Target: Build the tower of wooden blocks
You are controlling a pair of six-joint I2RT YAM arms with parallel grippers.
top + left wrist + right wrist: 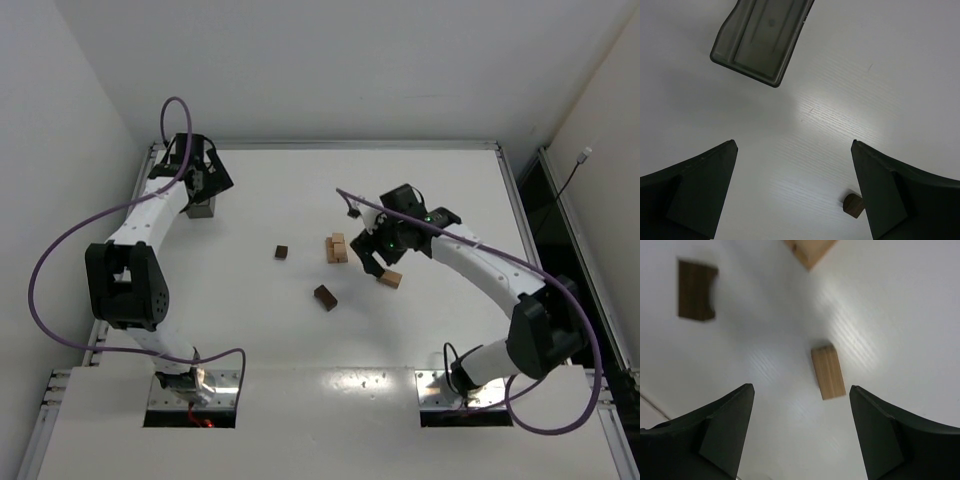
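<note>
The tower is a low stack of tan blocks (pixel 337 247) in the middle of the table; only its corner (pixel 810 250) shows in the right wrist view. My right gripper (pixel 378 253) (pixel 801 390) hovers open just right of it. A loose tan block (pixel 390 279) (pixel 828 372) lies flat on the table just beyond the fingertips, touching neither finger. Dark brown blocks lie at the left (pixel 282 252) and at the front. My left gripper (pixel 207 186) (pixel 794 145) is open and empty at the far left.
A grey translucent box (pixel 203 207) (pixel 762 37) lies on the table just beyond the left gripper. A small dark block (pixel 854 205) peeks out beside the left gripper's right finger. A raised rail (pixel 330 145) borders the table's far edge.
</note>
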